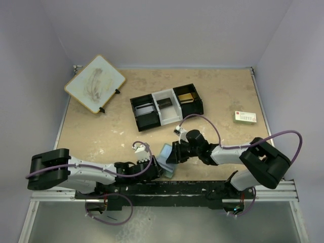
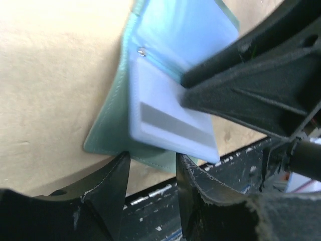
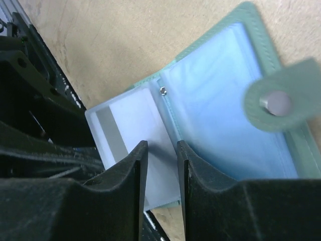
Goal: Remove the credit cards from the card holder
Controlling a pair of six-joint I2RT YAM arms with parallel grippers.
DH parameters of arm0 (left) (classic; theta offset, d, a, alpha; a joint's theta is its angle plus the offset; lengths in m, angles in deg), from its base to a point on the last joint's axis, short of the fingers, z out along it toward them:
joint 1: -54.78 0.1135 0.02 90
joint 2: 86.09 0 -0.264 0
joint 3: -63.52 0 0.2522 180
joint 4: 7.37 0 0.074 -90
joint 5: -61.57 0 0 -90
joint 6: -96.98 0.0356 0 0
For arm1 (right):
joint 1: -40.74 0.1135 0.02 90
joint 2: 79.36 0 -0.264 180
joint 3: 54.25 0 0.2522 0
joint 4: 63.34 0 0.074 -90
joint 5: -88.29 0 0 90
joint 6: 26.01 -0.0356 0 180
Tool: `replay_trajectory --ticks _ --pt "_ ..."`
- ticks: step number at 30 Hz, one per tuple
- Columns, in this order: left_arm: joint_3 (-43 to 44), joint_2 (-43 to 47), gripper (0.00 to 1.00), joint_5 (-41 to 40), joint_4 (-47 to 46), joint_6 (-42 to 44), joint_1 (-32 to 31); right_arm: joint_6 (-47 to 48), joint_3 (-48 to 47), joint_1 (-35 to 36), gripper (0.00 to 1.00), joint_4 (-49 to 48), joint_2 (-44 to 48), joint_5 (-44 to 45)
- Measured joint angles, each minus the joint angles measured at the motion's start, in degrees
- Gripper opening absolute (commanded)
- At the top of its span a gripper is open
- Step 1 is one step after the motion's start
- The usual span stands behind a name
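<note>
The grey-green card holder (image 1: 165, 158) lies open near the table's front edge, between my two grippers. Its pale-blue pockets (image 3: 225, 100) and round clasp tab (image 3: 281, 103) face up. A pale bluish-grey card (image 2: 165, 115) with a grey stripe sticks partway out of one pocket (image 3: 133, 125). My left gripper (image 2: 152, 160) is open, its tips at the holder's lower edge (image 2: 108, 125). My right gripper (image 3: 161, 148) is open by a narrow gap, with its fingers (image 2: 241, 95) on the card's face. A gold card (image 1: 186, 97) lies in the tray.
A black-and-white three-compartment tray (image 1: 167, 106) stands mid-table. A white box with red and green print (image 1: 245, 117) sits at the right. A wood-framed white board (image 1: 95, 83) leans at the back left. The black mounting rail (image 1: 177, 190) runs just below the holder.
</note>
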Motion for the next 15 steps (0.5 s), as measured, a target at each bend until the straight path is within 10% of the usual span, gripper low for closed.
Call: replay_trajectory --ticks 15 --pt "1.16 5.14 0.42 -13.51 16.31 -1.36 0.44 -18.51 9.35 0.24 0.35 -14.64 0.2 2.1"
